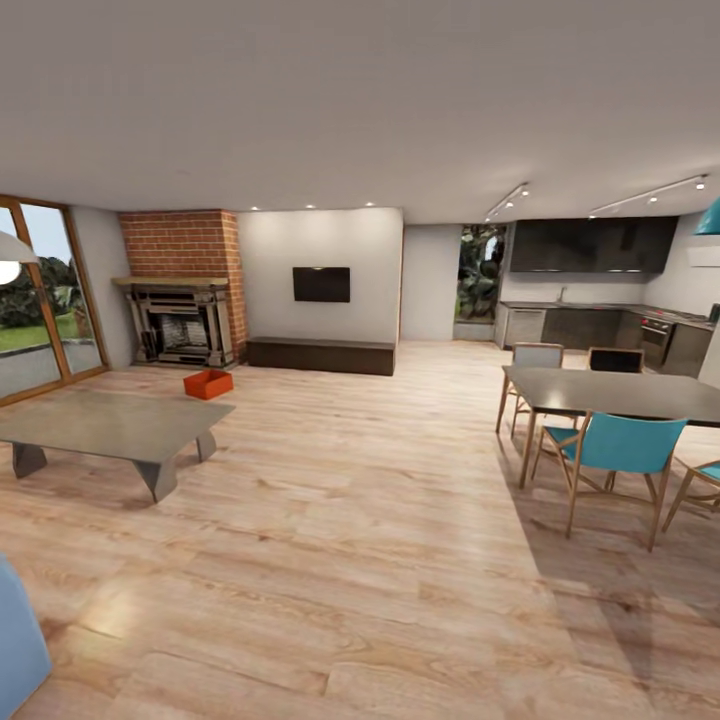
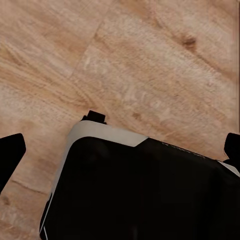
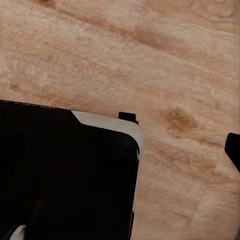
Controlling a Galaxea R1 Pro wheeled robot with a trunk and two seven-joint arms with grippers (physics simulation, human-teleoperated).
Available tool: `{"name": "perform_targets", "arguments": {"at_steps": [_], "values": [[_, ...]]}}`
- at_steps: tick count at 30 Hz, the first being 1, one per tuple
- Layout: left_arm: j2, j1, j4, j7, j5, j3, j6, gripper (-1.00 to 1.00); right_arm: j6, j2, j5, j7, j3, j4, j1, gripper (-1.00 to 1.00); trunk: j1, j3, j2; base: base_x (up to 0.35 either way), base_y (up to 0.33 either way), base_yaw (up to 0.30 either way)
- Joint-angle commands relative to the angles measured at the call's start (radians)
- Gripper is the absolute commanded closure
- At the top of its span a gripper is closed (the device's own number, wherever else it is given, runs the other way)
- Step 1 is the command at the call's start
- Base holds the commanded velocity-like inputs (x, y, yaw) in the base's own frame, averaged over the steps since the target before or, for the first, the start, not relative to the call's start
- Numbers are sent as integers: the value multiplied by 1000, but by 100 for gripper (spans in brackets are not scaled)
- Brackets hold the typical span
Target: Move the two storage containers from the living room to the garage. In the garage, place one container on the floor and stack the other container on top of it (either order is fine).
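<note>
One orange-red storage container (image 1: 208, 384) is seen on the light wood-plank floor (image 1: 380, 520) of the living room, in front of the red-brick fireplace (image 1: 180, 290) and just beyond the far corner of a low grey coffee table (image 1: 110, 425). Glass doors (image 1: 40, 300) are set in the left wall. A dining table (image 1: 620, 392) with teal chairs (image 1: 615, 450) stands at the right, a dark kitchen (image 1: 600, 290) behind it. In both wrist views the robot's dark base (image 2: 140, 195) is seen over planks; whether either hand is spread or pressed together cannot be told.
</note>
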State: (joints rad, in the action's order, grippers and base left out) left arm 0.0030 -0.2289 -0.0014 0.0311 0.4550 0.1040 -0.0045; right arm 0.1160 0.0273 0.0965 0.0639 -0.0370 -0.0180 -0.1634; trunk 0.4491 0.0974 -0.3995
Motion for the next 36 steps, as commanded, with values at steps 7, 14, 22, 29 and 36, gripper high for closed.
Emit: {"name": "perform_targets", "arguments": {"at_steps": [7, 14, 22, 29, 36], "values": [[0, -1, 0, 3, 8, 9, 0, -100, 1, 1, 8, 6, -3, -2, -1, -100, 1, 0, -1, 323, 0, 0], [1, 0, 0, 3, 8, 8, 0, -100, -1, -1, 4, 4, 5, -2, -1, -100, 1, 0, -1, 323, 0, 0], [1, 0, 0, 3, 7, 9, 5, -100, 0, -1, 6, 3, 5, -2, -1, -100, 1, 0, -1, 323, 0, 0], [1, 0, 0, 3, 8, 9, 3, -100, 6, -1, 8, 1, 3, -2, -1, -100, 1, 0, -1, 323, 0, 0], [1, 0, 0, 2, 7, 9, 5, -100, 11, 6, -37, -28, 30, -2, -1, -100, 1, 0, -1, 322, 0, 0]]}}
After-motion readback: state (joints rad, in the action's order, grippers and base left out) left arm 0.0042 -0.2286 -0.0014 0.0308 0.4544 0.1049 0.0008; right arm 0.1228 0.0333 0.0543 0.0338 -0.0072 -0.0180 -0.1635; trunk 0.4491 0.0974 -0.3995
